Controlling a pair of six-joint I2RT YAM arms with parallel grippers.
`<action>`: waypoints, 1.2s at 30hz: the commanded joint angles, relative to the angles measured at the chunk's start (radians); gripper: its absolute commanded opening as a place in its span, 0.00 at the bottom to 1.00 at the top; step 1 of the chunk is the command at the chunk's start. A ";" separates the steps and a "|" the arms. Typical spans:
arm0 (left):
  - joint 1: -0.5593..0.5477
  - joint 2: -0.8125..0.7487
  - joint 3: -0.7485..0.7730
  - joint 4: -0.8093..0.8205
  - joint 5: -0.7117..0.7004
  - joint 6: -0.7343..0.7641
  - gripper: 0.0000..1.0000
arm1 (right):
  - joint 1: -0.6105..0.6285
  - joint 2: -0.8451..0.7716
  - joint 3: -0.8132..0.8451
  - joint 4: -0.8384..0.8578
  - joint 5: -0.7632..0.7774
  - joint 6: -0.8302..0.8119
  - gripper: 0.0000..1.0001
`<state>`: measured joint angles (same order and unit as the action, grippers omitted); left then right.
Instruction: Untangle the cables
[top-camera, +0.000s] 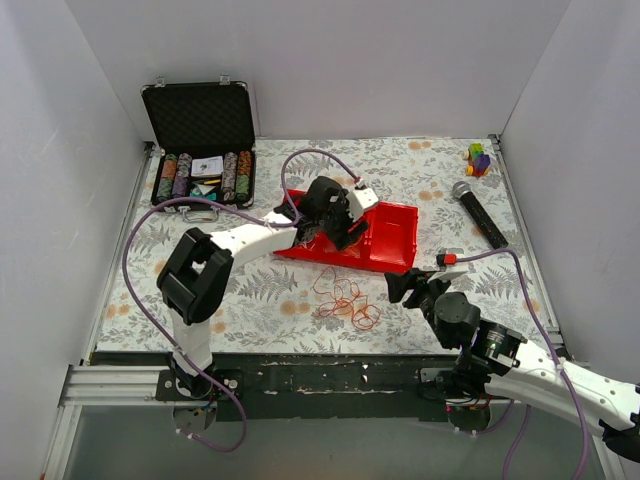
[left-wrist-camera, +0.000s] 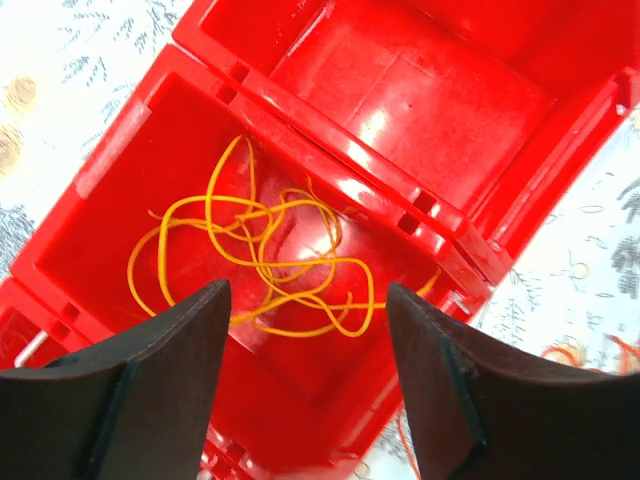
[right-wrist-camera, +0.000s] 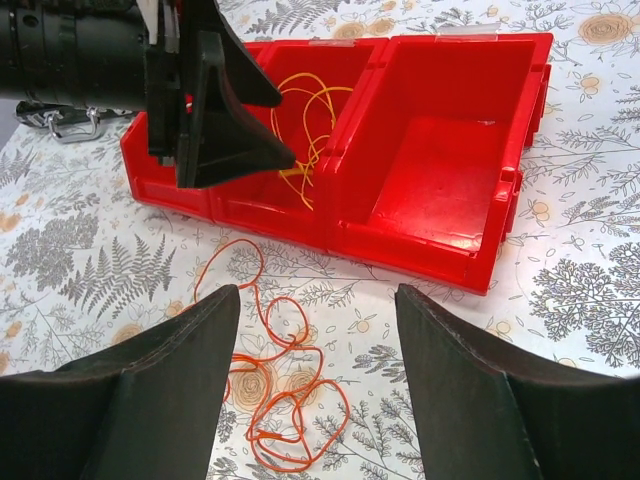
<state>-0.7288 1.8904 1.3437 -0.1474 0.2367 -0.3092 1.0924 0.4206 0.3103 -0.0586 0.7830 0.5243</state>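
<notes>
A thin yellow cable (left-wrist-camera: 270, 250) lies in loose loops in the middle compartment of a red bin (left-wrist-camera: 450, 110); it also shows in the right wrist view (right-wrist-camera: 305, 120). A thin orange-red cable (top-camera: 345, 298) lies curled on the floral cloth in front of the bin, also in the right wrist view (right-wrist-camera: 280, 390). My left gripper (left-wrist-camera: 308, 330) is open and empty, just above the bin's middle compartment. My right gripper (right-wrist-camera: 318, 350) is open and empty, a little to the right of the orange-red cable (top-camera: 405, 290).
The red bin (top-camera: 395, 240) has an empty right compartment (right-wrist-camera: 440, 170). An open black case (top-camera: 200, 160) with chips stands at the back left. A microphone (top-camera: 480, 212) and a small coloured block toy (top-camera: 479, 158) lie at the right. White walls enclose the table.
</notes>
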 joint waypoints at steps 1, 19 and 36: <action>0.000 -0.157 0.002 -0.081 0.045 0.019 0.66 | -0.005 -0.002 0.047 0.014 0.018 -0.004 0.72; -0.011 -0.547 -0.370 -0.382 0.452 0.408 0.78 | -0.009 0.004 0.023 -0.007 -0.033 0.043 0.73; -0.096 -0.475 -0.485 -0.169 0.424 0.910 0.69 | -0.011 0.017 -0.002 -0.001 -0.067 0.057 0.73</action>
<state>-0.7956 1.3922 0.8551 -0.3798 0.6273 0.4999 1.0866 0.4297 0.3122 -0.0879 0.7216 0.5728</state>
